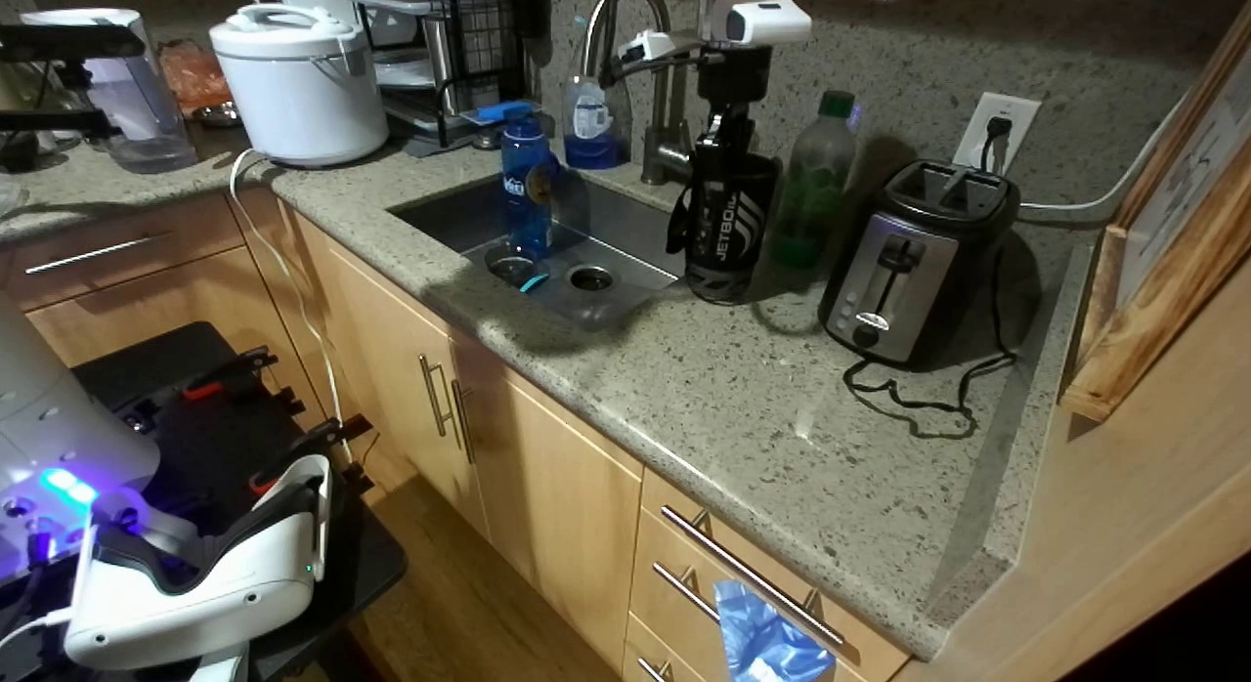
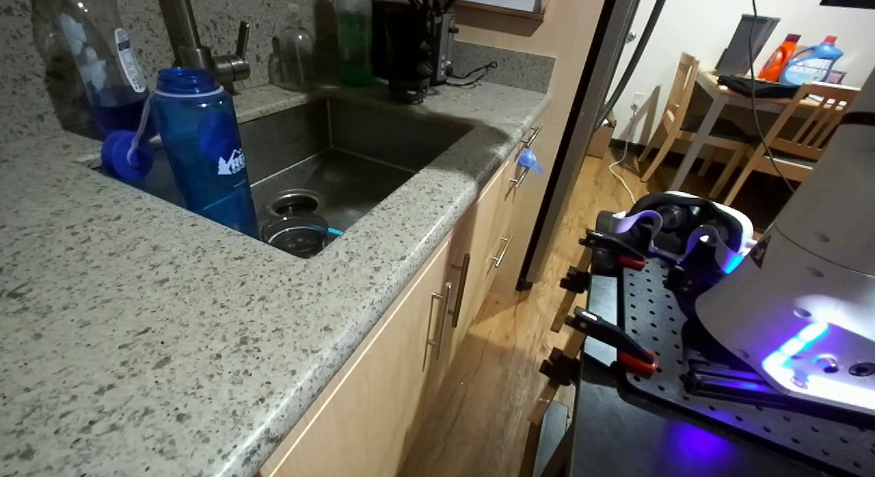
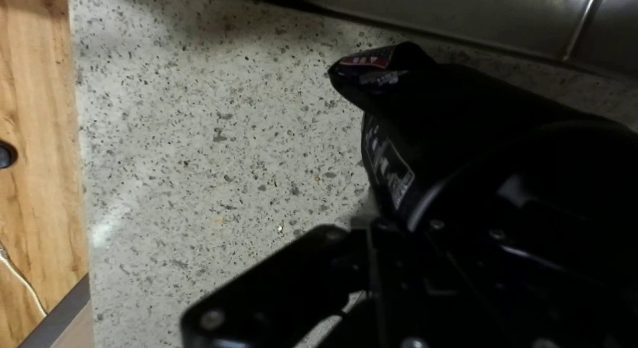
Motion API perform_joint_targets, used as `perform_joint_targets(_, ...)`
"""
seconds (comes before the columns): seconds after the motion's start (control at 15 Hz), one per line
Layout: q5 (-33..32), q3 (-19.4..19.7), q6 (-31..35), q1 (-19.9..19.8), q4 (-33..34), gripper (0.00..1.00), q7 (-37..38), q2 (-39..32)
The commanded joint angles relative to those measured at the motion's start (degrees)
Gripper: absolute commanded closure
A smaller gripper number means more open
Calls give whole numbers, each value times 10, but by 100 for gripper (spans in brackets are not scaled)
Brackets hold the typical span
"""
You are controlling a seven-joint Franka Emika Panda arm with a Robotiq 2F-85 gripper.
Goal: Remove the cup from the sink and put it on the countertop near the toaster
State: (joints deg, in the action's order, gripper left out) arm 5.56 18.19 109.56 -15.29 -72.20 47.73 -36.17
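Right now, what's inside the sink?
The sink holds a blue bottle, a dark round thing and a little light-blue strip; its drain shows too. In both exterior views, the front of the countertop covers the wall nearest the cabinets, so I can't see there.

In an exterior view, from the cup [image 1: 733, 223], I have the sink [image 1: 606, 203] at nine o'clock, the toaster [image 1: 917, 270] on the countertop [image 1: 733, 399] at three, a bottle [image 1: 813, 193] behind at two. A water bottle [image 1: 528, 179] sits in the sink; the faucet [image 1: 661, 140] stands behind it at eleven.
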Motion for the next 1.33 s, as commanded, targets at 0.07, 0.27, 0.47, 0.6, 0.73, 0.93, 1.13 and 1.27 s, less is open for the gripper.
perform_joint_targets(0.07,6,12,-15,-3,-17,99,20,20)
perform_joint_targets(0.27,6,17,-20,-4,-19,99,28,17)
perform_joint_targets(0.47,7,16,-22,-7,-21,99,29,16)
perform_joint_targets(0.6,8,16,-23,-8,-22,99,30,16)
perform_joint_targets(0.73,9,16,-23,-9,-22,99,30,16)
perform_joint_targets(0.93,8,15,-23,-9,-22,99,34,16)
perform_joint_targets(1.13,9,15,-24,-9,-20,99,35,15)
perform_joint_targets(1.27,9,15,-25,-9,-19,99,34,15)
